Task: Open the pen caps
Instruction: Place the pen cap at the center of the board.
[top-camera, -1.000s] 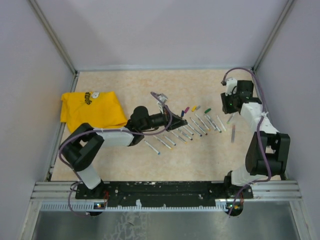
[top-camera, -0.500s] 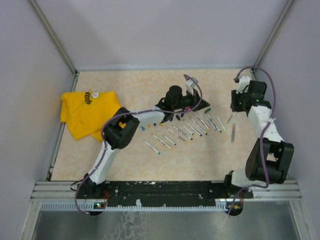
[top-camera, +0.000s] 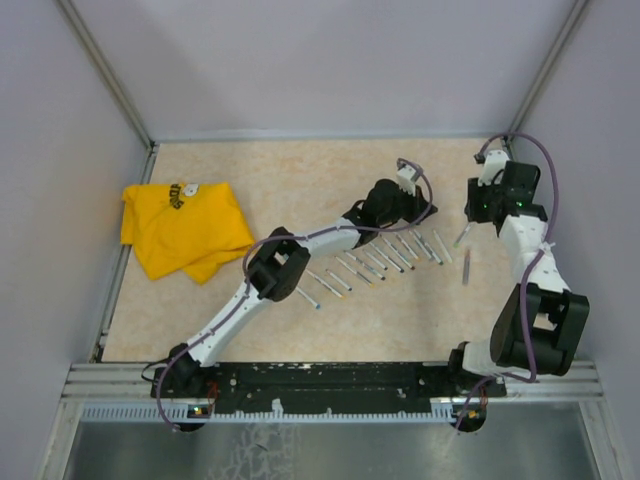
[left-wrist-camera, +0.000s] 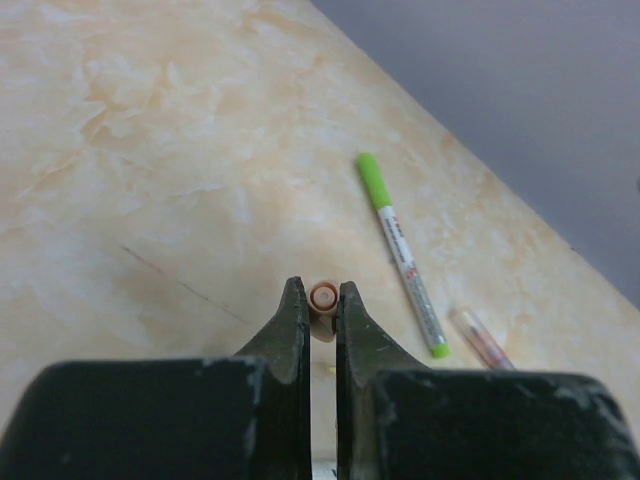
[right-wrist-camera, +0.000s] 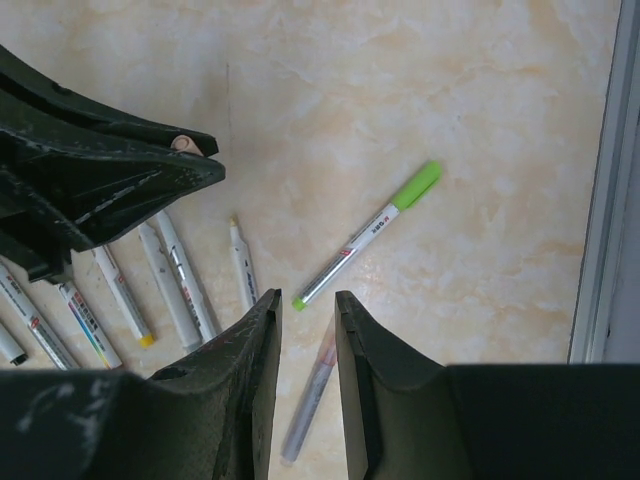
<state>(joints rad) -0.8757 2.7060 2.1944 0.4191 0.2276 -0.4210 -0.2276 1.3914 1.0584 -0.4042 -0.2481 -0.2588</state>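
Left gripper (left-wrist-camera: 320, 296) had swung toward the worktop's far right corner.
Its jaws pinched an orange cap (left-wrist-camera: 323, 297), likely just pulled; right gripper (right-wrist-camera: 305, 300) jaws part-spread, empty. Next: release cap clear of pens.

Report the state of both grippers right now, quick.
Left gripper: closed on a small orange pen cap.
Right gripper: slightly open, holding nothing.

Left arm (top-camera: 325, 236) and right arm (top-camera: 527, 252) both show white links, chunky black joints, a purple cable (top-camera: 549, 185) looping along each; jaws matte black, edges scuffed pale.
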